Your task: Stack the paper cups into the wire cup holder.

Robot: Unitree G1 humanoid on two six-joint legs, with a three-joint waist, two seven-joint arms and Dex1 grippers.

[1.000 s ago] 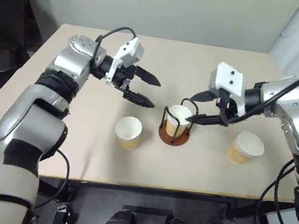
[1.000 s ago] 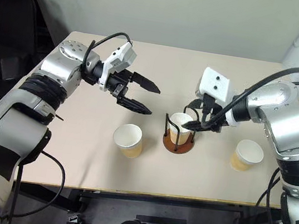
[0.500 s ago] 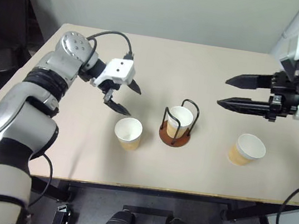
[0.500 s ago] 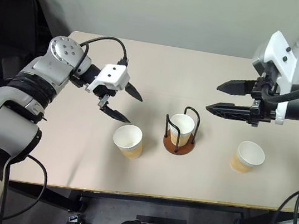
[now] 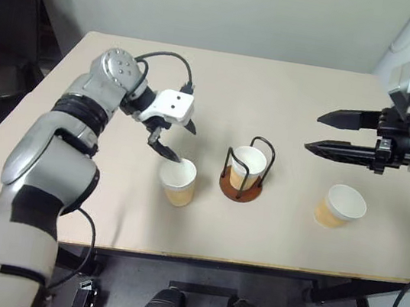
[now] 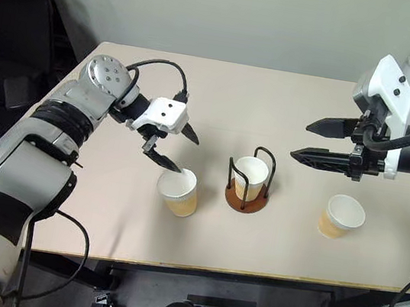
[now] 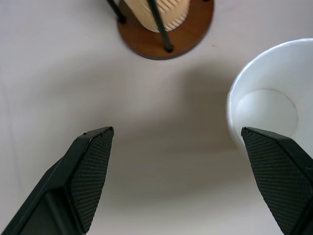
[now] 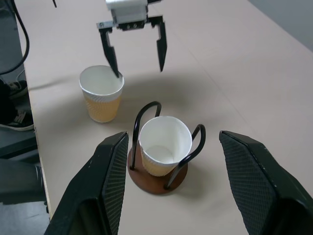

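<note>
Black fingers of the left gripper stand spread wide, grasping nothing; since a second ago it has dropped and tipped downward, one fingertip now just over the rim of the near paper cup, the other on the holder side, so the rim sits partly between the jaws; my read: pick of the second cup is about to start; beyond that cup, beside it, the wire cup holder already carries one paper cup; right gripper also spread and empty, has pulled away from the holder, up and to the right, so the first cup looks delivered; third paper cup sits below it, well apart from the holder, on the table; left wrist view shows the white inside of the near cup, touching neither finger, which the head views leave unclear; right wrist view shows the holder's wire loops around the seated cup.
</note>
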